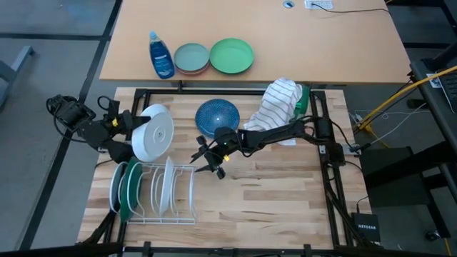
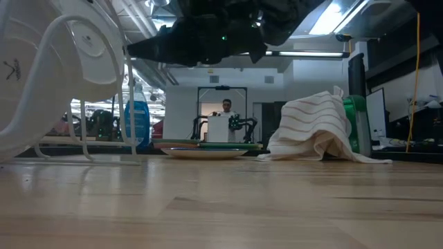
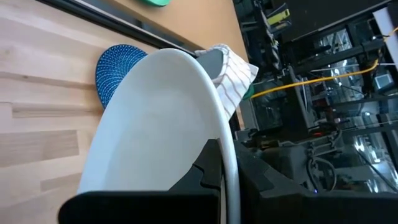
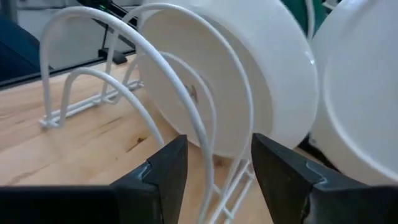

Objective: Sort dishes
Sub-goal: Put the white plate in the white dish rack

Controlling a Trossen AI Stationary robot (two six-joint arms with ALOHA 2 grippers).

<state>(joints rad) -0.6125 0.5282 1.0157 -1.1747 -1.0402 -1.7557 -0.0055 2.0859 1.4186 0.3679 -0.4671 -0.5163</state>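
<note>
Main risk: the left gripper (image 1: 127, 127) is pinching a white plate (image 1: 153, 133) by its rim only, held on edge above the far-left end of the wire dish rack (image 1: 161, 189). An edge grip on glazed ceramic looks prone to slipping; if the plate rotates in the fingers it could drop onto the rack or onto the plates already in the slots.

Second risk: the right gripper (image 1: 211, 158) hangs just right of the rack with its fingers spread and nothing between them, pointing at the wires. If both arms move in toward the rack together, they could clash, or the right fingers could snag a wire hoop and shift the whole rack.

Third: the slots are narrow. A misaligned descent would land the rim on a wire instead of between two.

Dishes: the held plate is plain white, glossy, round, with a shallow well. In the rack, a dark green plate (image 1: 131, 187) stands at the left end and a white racked plate (image 1: 168, 187) stands mid-rack. A blue speckled plate (image 1: 217, 116) lies flat on the table, far of the rack, beside a striped dish towel (image 1: 275, 104).
</note>
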